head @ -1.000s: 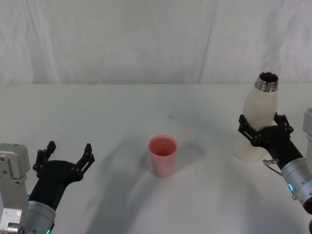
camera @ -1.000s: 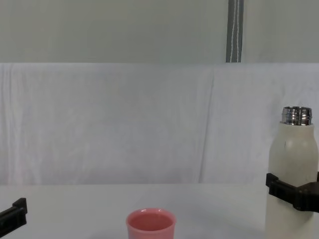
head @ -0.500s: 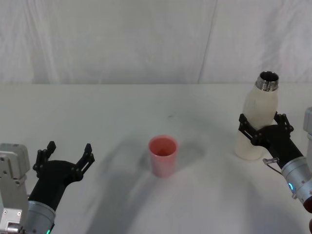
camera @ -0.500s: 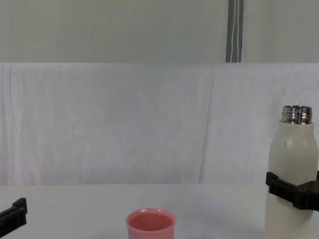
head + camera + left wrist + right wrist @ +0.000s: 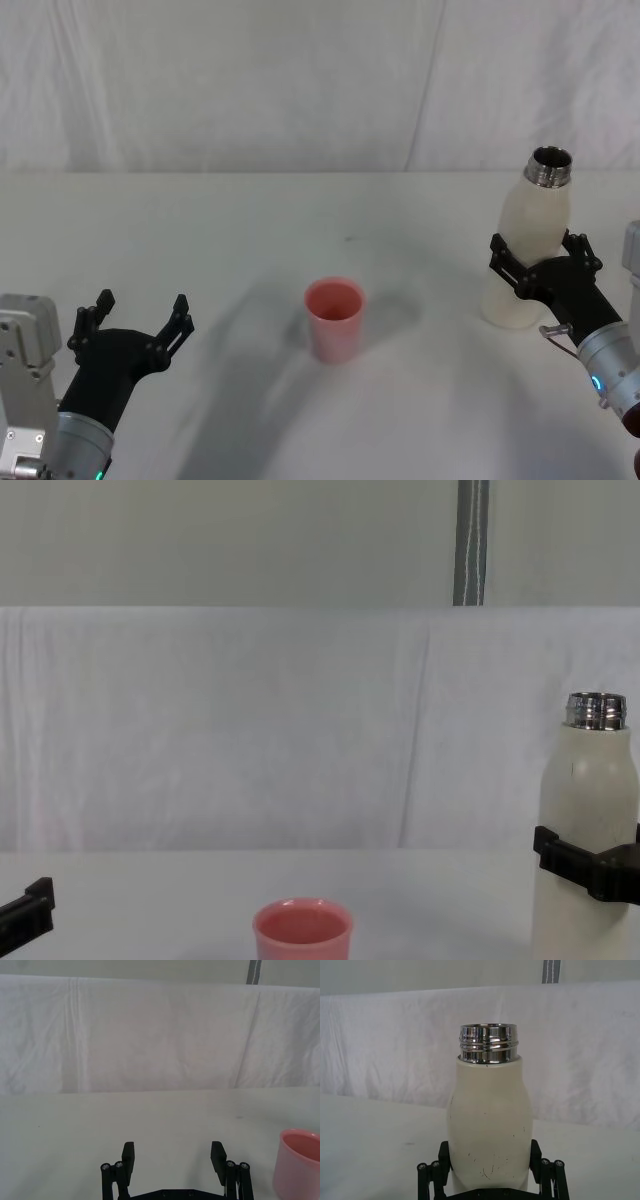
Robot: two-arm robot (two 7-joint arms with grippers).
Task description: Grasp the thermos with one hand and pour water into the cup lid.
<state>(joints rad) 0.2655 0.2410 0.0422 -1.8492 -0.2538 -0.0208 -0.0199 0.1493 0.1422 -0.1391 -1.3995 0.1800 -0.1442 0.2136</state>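
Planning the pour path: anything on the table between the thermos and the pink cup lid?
Nothing: the head view shows bare white table between the thermos, held by the right gripper, and the cup lid.

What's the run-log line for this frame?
right end effector: shut on bottle, upright | left end effector: open, idle | cup: centre | pour: pending

white table (image 5: 200, 230), draped white backdrop (image 5: 250, 80)

A staged robot test space, like a lab: a white table (image 5: 200, 230) backed by a creased white cloth backdrop (image 5: 250, 720) under a plain wall (image 5: 220, 540).
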